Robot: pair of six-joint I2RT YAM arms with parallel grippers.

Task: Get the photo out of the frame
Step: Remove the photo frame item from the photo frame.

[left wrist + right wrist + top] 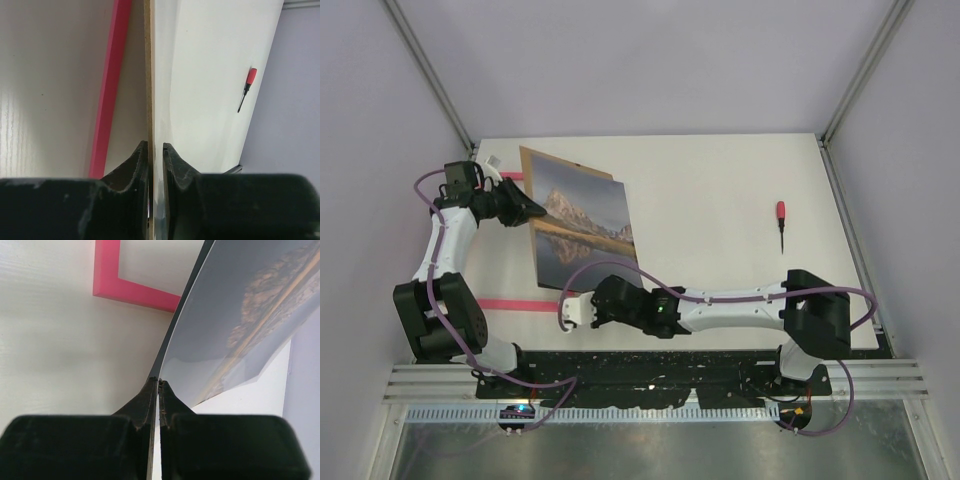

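Note:
The photo [582, 222], a mountain mirrored in a lake, is held tilted up off the table. The brown backing board [542, 162] stands behind it and shows past its top left. My left gripper [537, 211] is part open around their left edge; in the left wrist view its jaws [156, 146] stand around the board's thin brown edge [148, 75] with a glossy sheet beside it. My right gripper [563, 302] is shut on the photo's near corner [235, 305], fingertips [159, 381] together on the sheet. The pink frame [510, 303] lies flat on the table beneath [112, 75] [130, 290].
A red-handled screwdriver [781, 222] [247, 87] lies on the white table [720, 200] at the right. Grey walls stand on the left, right and far sides.

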